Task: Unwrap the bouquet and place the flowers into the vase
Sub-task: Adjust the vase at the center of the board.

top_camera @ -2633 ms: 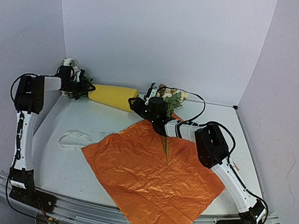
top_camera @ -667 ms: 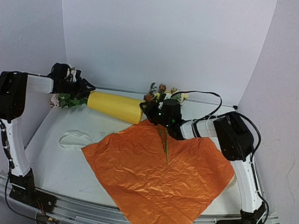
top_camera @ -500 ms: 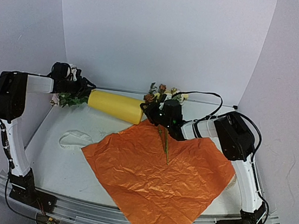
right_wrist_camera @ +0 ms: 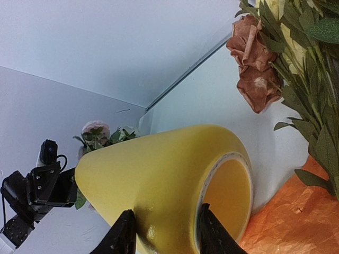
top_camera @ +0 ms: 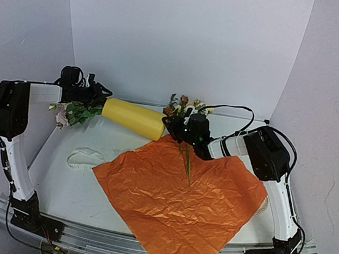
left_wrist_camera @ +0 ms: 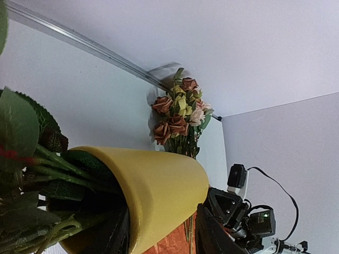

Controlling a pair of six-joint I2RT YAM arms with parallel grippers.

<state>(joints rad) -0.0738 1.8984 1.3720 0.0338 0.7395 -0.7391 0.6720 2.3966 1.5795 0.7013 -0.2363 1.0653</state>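
Note:
The yellow vase (top_camera: 133,117) lies on its side above the table's back, held at both ends. My left gripper (top_camera: 98,103) is shut on its mouth end (left_wrist_camera: 159,185), where thick green stems stick out. My right gripper (top_camera: 169,127) is shut on the wall of its hollow base (right_wrist_camera: 159,174). The bouquet is unwrapped: its orange paper (top_camera: 172,202) lies spread flat. The flowers (top_camera: 184,104), small rust, yellow and white blooms (left_wrist_camera: 177,114), lie just behind the right gripper (right_wrist_camera: 296,63). Several green stems rest on the paper.
A bunch of larger pink and white roses (top_camera: 75,113) hangs out of the vase's mouth at the far left, close to the left wall. A pale flat shape (top_camera: 85,157) lies on the table left of the paper. White walls enclose the back and sides.
The vase's mouth end and the left gripper have risen slightly. The rose bunch now droops lower and further left. The right gripper, the paper and the flowers stay where they were.

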